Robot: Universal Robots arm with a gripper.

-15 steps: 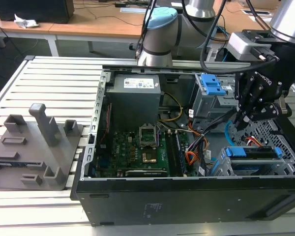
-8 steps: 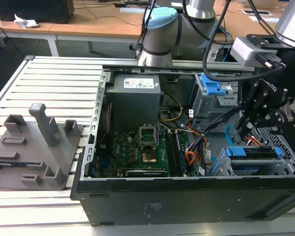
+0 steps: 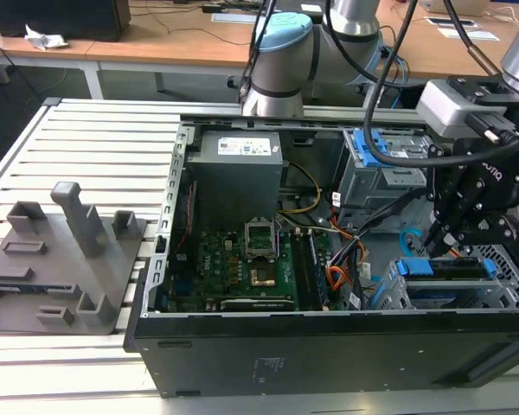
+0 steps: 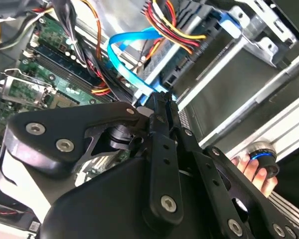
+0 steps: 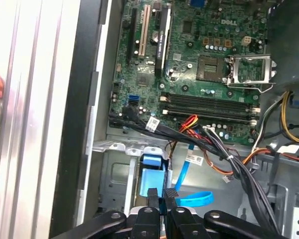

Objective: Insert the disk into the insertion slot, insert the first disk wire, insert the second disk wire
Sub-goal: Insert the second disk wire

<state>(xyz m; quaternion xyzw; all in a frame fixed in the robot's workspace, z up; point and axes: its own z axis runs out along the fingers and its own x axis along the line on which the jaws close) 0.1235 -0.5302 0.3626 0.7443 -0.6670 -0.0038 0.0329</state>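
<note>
While the computer case (image 3: 329, 354) lies open on the slatted table (image 3: 86, 138), the gripper (image 3: 445, 238) is seen low inside it, at the exterior view's right, just above the drive cage. The disk (image 3: 441, 270) in its blue frame is already seated in the insertion slot (image 3: 450, 298) of the grey perforated cage, near the front corner of the case. In the second wrist view the fingers (image 4: 162, 117) are closed together on the end of the light-blue cable (image 4: 124, 57), which curves in a loop from the gripper (image 4: 157, 102) up toward the back of the disk (image 4: 229, 84). The same cable (image 5: 187, 186) is seen in the first wrist view, where it runs down from the board and bends back flat toward the gripper (image 5: 162, 194), whose tips are pressed on its dark plug beside a blue plastic piece (image 5: 152, 174).

A red-orange cable (image 5: 189, 121) is visible near the edge of the green motherboard (image 5: 199, 64); whether it is plugged into the disk cannot be told. A bundle of orange and black wires (image 3: 337, 277) lies between the motherboard (image 3: 242, 268) and the cage. A taller cage with a blue latch (image 3: 385, 160) stands behind the gripper. On the table, at the exterior view's left, a grey plastic fixture (image 3: 60, 259) is placed well apart from the case. Some fingers of a person (image 4: 254, 174) are seen at the table edge in the second wrist view.
</note>
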